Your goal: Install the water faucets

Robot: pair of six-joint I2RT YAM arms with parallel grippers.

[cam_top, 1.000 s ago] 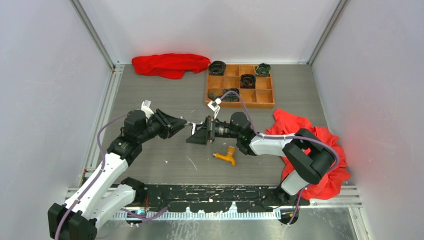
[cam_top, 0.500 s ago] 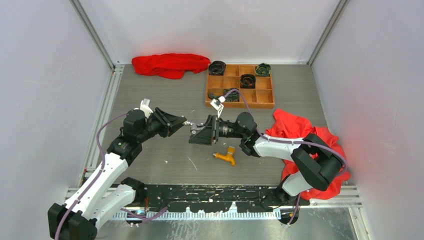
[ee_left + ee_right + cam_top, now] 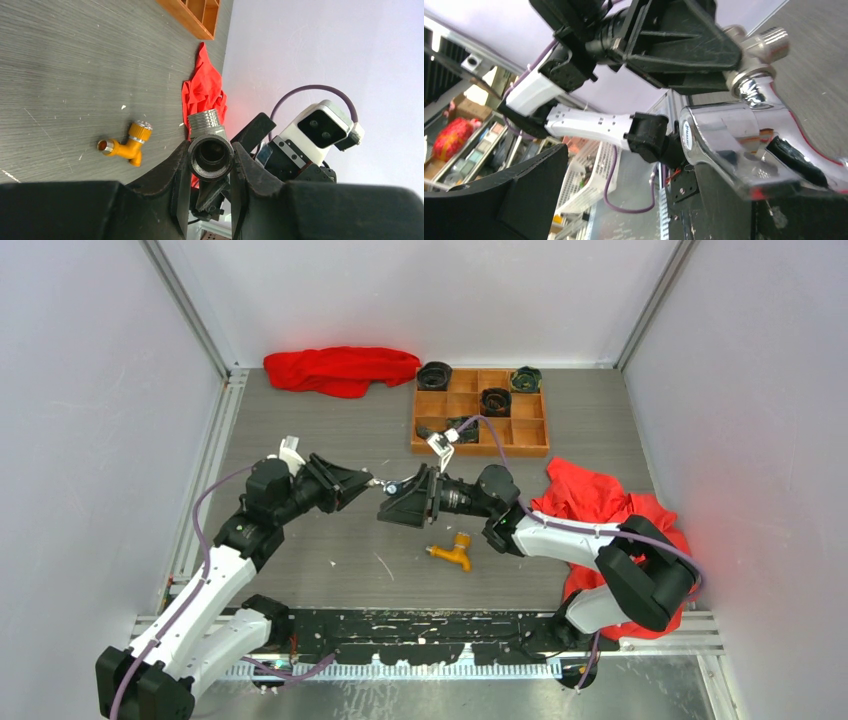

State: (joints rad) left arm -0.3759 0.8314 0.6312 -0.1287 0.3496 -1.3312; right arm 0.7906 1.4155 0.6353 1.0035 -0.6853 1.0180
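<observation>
Wooden tray [image 3: 500, 451]: dark rolls [image 3: 495, 400] | left pincer [image 3: 211, 161] grips silver faucet [image 3: 204, 122] | right pincer [image 3: 393, 502] wide

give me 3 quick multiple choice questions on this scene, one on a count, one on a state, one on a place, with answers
1. How many red cloths are there?
A one
B two
C three

2. The left gripper is:
A wide open
B out of view
C shut on the silver faucet

3. The orange faucet lies:
A on the bare table
B on a red cloth
C in the left gripper

Answers:
1 B, one cloth lies at the back and one at the right side.
2 C, its fingers pinch the faucet's metal inlet fitting from both sides.
3 A, it rests alone on the grey top, touching no cloth.
</observation>
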